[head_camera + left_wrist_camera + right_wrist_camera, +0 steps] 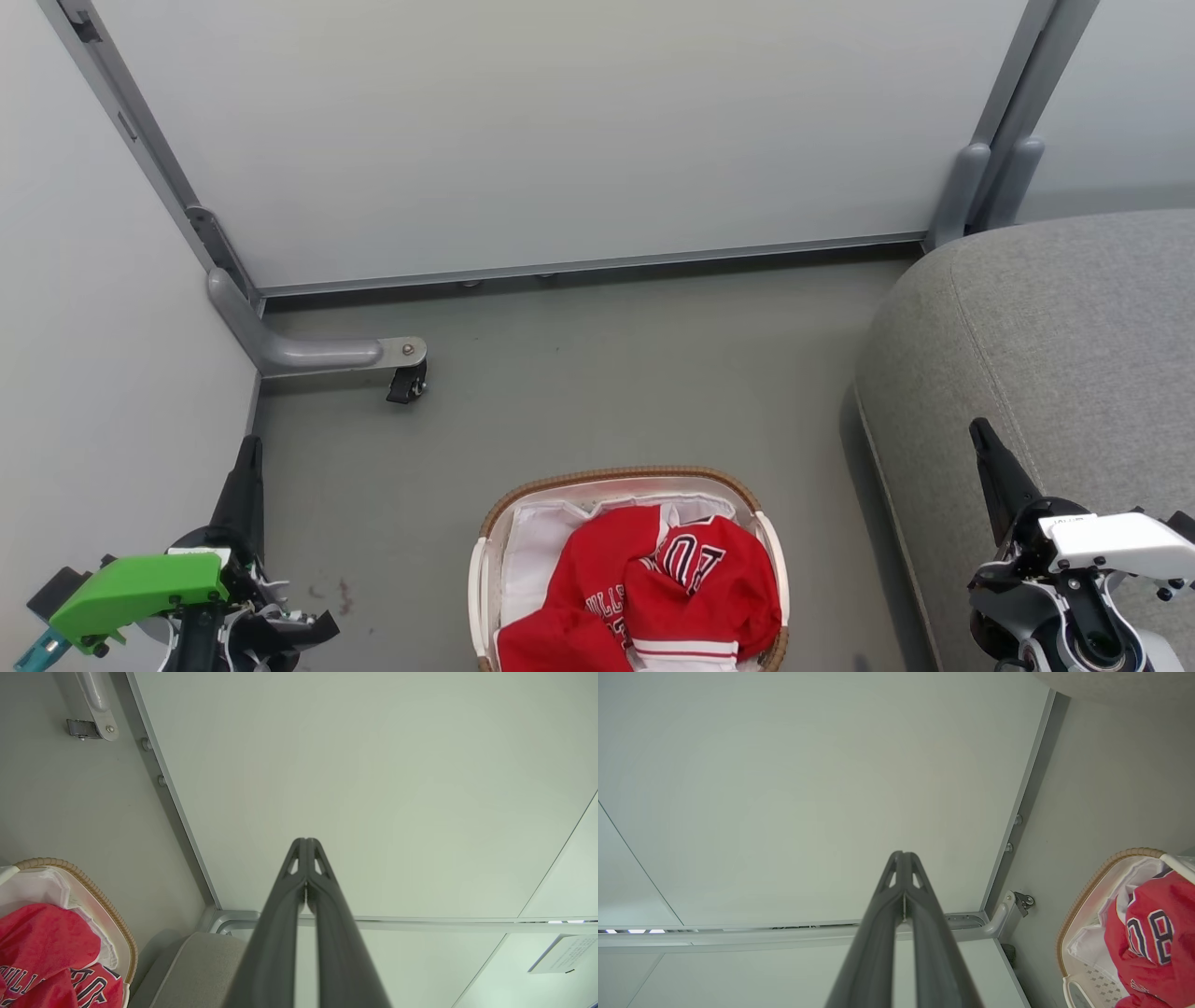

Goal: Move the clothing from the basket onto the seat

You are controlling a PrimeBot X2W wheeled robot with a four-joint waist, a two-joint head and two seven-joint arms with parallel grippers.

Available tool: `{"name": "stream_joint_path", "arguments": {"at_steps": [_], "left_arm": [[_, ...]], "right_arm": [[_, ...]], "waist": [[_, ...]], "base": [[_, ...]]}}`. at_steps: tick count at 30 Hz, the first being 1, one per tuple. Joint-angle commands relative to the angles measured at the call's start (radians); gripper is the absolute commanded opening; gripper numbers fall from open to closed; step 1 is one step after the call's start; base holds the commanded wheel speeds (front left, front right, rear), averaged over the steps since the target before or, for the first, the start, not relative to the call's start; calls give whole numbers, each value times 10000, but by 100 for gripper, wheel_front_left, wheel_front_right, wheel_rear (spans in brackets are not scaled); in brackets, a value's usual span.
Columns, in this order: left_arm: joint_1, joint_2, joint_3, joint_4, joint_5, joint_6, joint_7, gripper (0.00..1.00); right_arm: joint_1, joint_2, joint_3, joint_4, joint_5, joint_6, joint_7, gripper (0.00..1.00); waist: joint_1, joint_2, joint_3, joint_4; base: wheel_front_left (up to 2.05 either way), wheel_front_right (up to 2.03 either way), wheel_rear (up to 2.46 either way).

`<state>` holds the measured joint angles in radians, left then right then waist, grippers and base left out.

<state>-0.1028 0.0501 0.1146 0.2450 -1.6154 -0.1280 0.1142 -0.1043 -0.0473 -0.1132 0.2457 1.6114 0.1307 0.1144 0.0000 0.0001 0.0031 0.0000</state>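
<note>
Clothing (pixel 644 583), red with white trim, dark lettering and large numerals, is heaped in the basket (pixel 618 477), an oval white tub with a brown woven rim that is lined with a white cloth (pixel 534 551). The cloth is seen bunched along the far and left sides, while the garments are piled toward the near and right sides, with a striped white hem laid at the near edge. The basket is stood on the grey floor (pixel 607 373) at the bottom centre of the head view, between the two arms. The seat (pixel 1055 317), a grey upholstered cushion with a rounded corner and a stitched seam, is set to the right of the basket and apart from it, with a strip of floor between them. The left gripper (pixel 249 446) is held at the lower left, and its jaws are pressed together with nothing between them, as is shown plainly in the left wrist view. The right gripper (pixel 979 429) is raised over the near part of the seat at the lower right, and its jaws are likewise closed tight on nothing. The floor is bounded at the back by pale partition panels (pixel 560 140) in grey metal frames, and a metal foot (pixel 317 353) with a small black caster (pixel 407 383) is projected from the left corner.
</note>
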Motion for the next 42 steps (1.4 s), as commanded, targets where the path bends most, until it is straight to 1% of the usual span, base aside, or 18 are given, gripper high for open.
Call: {"name": "stream_joint_path", "arguments": {"at_steps": [1,29,30,34,42], "left_arm": [[-116,7,7,-15,51,-62,21,0],[-117,7,6,-15,51,-62,20,0],[10,-6,-6,26,-1,4,-5,100],[273,-90,-50,364,0,17,-16,100],[337,-84,-481,289,139,12,-409,100]], "right_arm": [[-80,-62,-15,-30,32,0,22,0],[-80,-60,-15,-30,32,0,22,0],[14,8,5,29,-4,0,-8,100],[270,124,37,366,-4,-2,-9,100],[330,113,185,430,-180,-2,-404,100]], "waist": [[0,-1,0,0],[0,-1,0,0],[0,-1,0,0],[0,-1,1,-1],[0,-1,11,-1]], "base": [[0,0,0],[0,0,0],[0,0,0],[0,0,0],[0,0,0]]}}
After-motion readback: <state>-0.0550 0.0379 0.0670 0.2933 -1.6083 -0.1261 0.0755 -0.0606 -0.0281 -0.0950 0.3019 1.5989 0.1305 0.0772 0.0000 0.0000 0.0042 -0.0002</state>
